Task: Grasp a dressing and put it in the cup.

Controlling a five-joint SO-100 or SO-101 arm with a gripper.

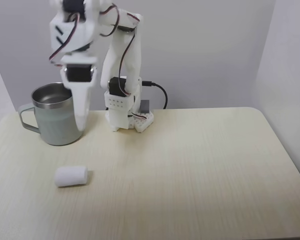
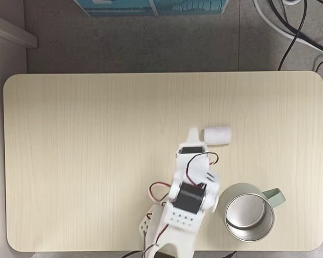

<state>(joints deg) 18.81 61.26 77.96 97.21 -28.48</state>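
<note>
The dressing (image 1: 71, 176) (image 2: 217, 135), a small white soft roll, lies on its side on the pale wooden table (image 1: 190, 170), in front of the cup. The cup (image 1: 52, 117) (image 2: 250, 212) is a sage-green mug with a steel rim and inside; it stands upright and nothing shows inside it. Its handle points to the left in the front fixed view. My gripper (image 1: 81, 127) (image 2: 193, 132) hangs point-down above the table, just right of the cup in that view and behind the dressing. Its jaws look shut with nothing between them.
The arm's white base (image 1: 127, 117) stands at the table's back edge, right of the cup, with a black cable (image 1: 160, 92) running behind it. Walls close in behind and at the right. Bare tabletop stretches right of the dressing. Cables (image 2: 301, 27) lie on the floor beyond the table.
</note>
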